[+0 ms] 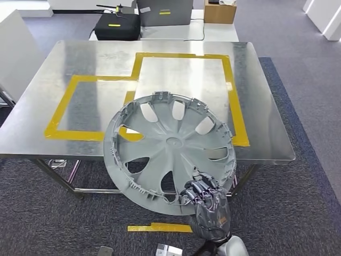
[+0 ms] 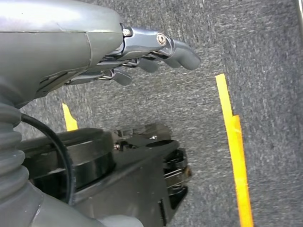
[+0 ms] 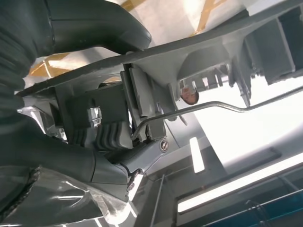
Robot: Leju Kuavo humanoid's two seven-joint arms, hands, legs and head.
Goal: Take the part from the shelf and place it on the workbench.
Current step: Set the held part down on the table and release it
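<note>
A large grey wheel cover (image 1: pixel 171 149) with several spoke openings hangs tilted over the near edge of the steel workbench (image 1: pixel 60 85), its far part above the yellow tape outline (image 1: pixel 138 61). My right hand (image 1: pixel 205 200) grips its near rim from below. In the right wrist view the thumb (image 3: pixel 96 26) lies on one face of the wheel cover's rim (image 3: pixel 200 56) and the fingers (image 3: pixel 111 135) press the ribbed inner side. My left hand (image 2: pixel 150 52) hangs beside my body over the carpet, fingers loosely extended and holding nothing.
A black case (image 1: pixel 117 25), a laptop (image 1: pixel 164 12) and a cardboard box (image 1: pixel 219 12) stand on a white table behind the workbench. Yellow floor tape (image 1: pixel 160 228) lies on the dark carpet near my feet. A white panel (image 1: pixel 16 53) stands at the left.
</note>
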